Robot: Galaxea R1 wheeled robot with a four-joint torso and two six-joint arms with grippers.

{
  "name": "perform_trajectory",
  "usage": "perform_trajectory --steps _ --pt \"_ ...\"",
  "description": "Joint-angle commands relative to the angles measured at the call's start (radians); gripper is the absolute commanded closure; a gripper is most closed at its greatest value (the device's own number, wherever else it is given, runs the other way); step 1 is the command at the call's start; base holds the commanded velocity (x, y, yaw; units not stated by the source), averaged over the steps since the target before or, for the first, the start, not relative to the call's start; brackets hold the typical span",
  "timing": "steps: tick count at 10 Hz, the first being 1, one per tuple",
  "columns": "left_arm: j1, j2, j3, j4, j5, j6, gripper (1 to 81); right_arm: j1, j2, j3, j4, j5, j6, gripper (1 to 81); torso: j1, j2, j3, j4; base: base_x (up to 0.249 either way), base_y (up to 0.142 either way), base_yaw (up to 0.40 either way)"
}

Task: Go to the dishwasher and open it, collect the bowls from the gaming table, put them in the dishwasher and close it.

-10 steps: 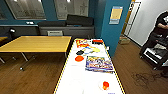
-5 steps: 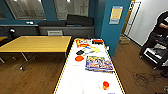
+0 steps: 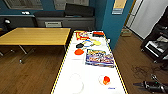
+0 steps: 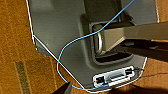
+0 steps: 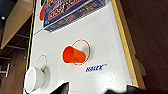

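The gaming table [image 3: 75, 67] is a long white top with a yellow edge, running away from me in the head view. An orange-red bowl [image 3: 79, 51] sits near its left edge at mid-length, and a dark bowl [image 3: 80, 45] lies just beyond it. My right gripper [image 3: 140, 85] hangs low to the right of the table's near end, apart from both bowls. In the right wrist view the orange-red bowl [image 5: 42, 11] shows at the picture's edge. My left gripper [image 4: 95, 92] hangs over the wooden floor beside my own grey base. The dishwasher is out of view.
An orange cup [image 5: 73, 55] lies on its side on the table's near end, with a white cup [image 5: 33, 79] close by. Colourful game boxes [image 3: 100, 58] cover the middle right. A wooden table [image 3: 35, 36] stands to the left, and a teal pillar [image 3: 113, 22] to the right.
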Motion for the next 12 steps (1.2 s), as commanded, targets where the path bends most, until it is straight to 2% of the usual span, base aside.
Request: perform_trajectory --steps 1,2,3,6,8,10,12 --pt "-0.009 -0.004 0.001 -0.008 0.061 0.0 1.0 0.144 -0.033 -0.033 0.024 -0.076 0.034 1.0 0.0 0.0 -0.056 0.0 0.0 0.0 0.0" --pt "-0.009 -0.004 0.001 -0.008 0.061 0.0 1.0 0.175 -0.027 -0.056 0.027 -0.079 0.037 1.0 0.0 0.0 -0.056 0.0 0.0 0.0 0.0" --pt "-0.009 -0.004 0.001 -0.008 0.061 0.0 1.0 0.208 -0.018 -0.076 0.029 -0.081 0.038 1.0 0.001 0.001 -0.034 0.0 0.0 0.0 0.0" --pt "-0.009 -0.009 0.001 -0.009 0.061 0.0 1.0 0.271 0.042 -0.144 0.027 -0.084 0.064 1.0 0.001 0.001 -0.041 0.0 0.0 0.0 0.0" --pt "-0.009 -0.01 0.001 -0.011 0.061 -0.002 1.0 0.281 0.133 -0.221 0.027 -0.125 0.077 1.0 0.002 0.001 -0.042 0.0 0.0 0.0 0.0" --pt "-0.009 -0.01 0.001 -0.017 0.062 0.0 1.0 0.277 0.209 -0.306 0.027 -0.127 0.095 1.0 0.002 0.001 -0.042 0.0 0.0 0.0 0.0" --pt "-0.009 -0.01 0.001 -0.018 0.061 0.0 1.0 0.296 0.257 -0.342 0.026 -0.13 0.12 1.0 0.002 0.001 -0.042 0.0 0.0 0.0 0.0"
